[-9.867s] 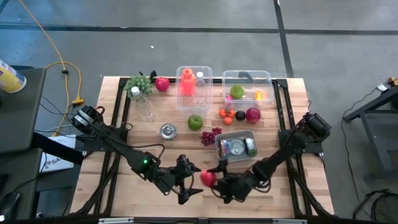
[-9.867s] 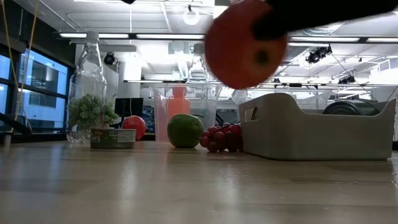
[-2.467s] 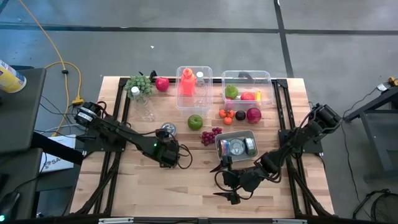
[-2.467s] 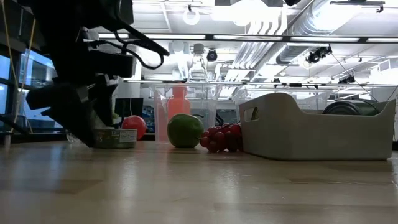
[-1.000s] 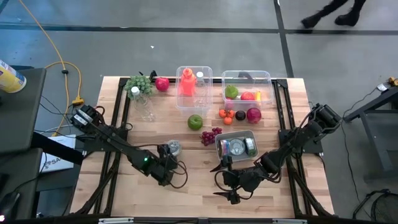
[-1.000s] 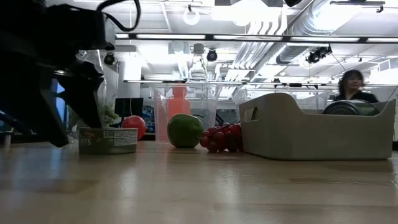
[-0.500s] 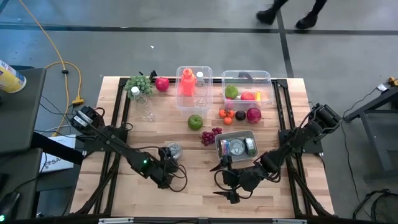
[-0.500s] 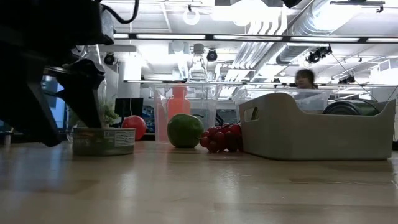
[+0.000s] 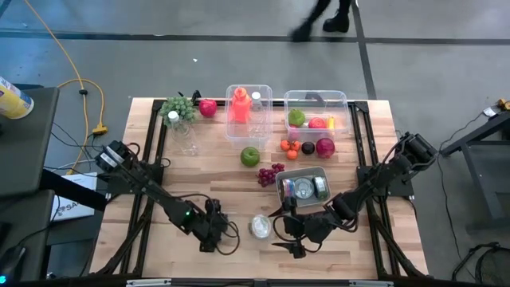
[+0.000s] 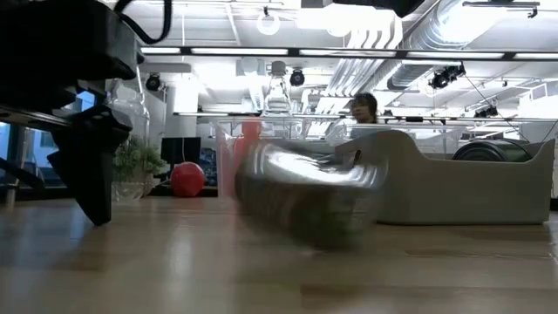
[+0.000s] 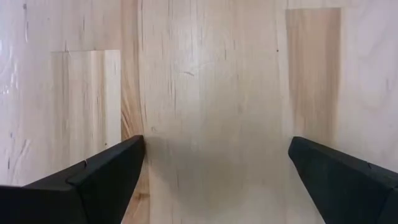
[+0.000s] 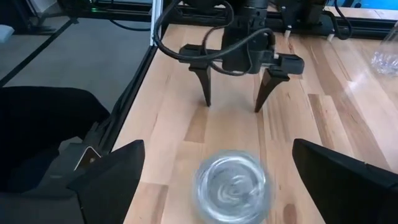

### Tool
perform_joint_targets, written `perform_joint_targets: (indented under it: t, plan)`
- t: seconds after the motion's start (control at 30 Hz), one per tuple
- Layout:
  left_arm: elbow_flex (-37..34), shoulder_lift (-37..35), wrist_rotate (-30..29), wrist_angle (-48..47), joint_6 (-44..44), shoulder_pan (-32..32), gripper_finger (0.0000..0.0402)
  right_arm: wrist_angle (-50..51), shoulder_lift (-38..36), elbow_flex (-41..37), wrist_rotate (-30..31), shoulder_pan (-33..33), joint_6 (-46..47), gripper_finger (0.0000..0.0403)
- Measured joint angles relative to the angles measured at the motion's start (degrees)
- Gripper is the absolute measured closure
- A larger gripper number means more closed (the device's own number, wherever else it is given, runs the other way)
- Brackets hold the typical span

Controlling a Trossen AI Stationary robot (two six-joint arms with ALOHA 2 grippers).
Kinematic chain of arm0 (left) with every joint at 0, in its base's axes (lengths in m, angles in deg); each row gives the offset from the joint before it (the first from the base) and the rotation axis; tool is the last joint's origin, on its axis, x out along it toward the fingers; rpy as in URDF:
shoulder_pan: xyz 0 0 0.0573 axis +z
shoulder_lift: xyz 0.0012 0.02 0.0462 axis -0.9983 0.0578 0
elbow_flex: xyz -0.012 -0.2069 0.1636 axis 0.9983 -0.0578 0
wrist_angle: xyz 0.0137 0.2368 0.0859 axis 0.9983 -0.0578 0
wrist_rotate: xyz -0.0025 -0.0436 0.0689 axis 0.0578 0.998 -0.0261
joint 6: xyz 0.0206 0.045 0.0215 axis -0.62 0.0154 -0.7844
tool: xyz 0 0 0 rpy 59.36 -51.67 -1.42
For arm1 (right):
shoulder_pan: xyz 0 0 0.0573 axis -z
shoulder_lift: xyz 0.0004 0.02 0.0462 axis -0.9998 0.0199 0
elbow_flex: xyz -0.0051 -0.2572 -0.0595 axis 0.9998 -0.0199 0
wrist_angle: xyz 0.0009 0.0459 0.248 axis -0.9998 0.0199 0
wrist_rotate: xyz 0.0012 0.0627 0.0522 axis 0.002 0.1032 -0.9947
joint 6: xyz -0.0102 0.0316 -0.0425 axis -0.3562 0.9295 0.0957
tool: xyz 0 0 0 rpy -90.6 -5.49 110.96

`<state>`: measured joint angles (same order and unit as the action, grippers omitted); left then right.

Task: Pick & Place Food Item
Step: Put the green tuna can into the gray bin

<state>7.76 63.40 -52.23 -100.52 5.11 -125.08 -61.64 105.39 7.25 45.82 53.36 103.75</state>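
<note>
A silver food can (image 9: 260,226) is on the table near its near edge, between my two grippers and touched by neither. It is blurred in the low view (image 10: 305,196). My left gripper (image 9: 212,232) is open, points down at the bare wood to the can's left, and holds nothing (image 11: 214,162). My right gripper (image 9: 277,229) is open and empty just right of the can. In the right wrist view the can (image 12: 233,186) lies between and below the open fingers, with my left gripper (image 12: 233,104) beyond it.
A grey bin (image 9: 303,172) with cans stands just behind my right gripper. Red grapes (image 9: 271,173), a green apple (image 9: 250,156), small fruits (image 9: 307,147) and two clear containers (image 9: 317,112) (image 9: 248,102) stand farther back. A person passes beyond the table (image 10: 364,106).
The can stood just behind my left gripper. It has since travelled toward the table's right and near edge, to just left of my right gripper, still blurred with motion. My left gripper has moved left and down to the table.
</note>
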Motion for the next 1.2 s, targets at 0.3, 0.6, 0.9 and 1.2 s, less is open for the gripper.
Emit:
perform_joint_targets:
  t: [0.3, 0.6, 0.9, 1.2]
  plan:
    - [0.0, 0.0, -2.9, 2.7, 0.1, 0.3, 0.0005, 6.7, 0.0, 0.0, -0.1, 0.4, -0.2, 0.0005]
    - [0.0, 0.0, -3.7, 4.2, 1.2, 0.3, 0.0004, 8.4, 0.0, 0.0, -9.2, -2.3, 3.7, 0.0005]
    - [0.0, 0.0, -4.2, 5.6, 1.5, 0.3, 0.0004, 10.3, 7.7, 0.0, -9.1, -7.9, 13.3, 0.0005]
    - [0.0, 0.1, -6.2, 9.4, 1.5, 0.5, 0.0004, 7.8, 13.1, 0.0, -11.4, -6.7, 14.7, 0.0005]
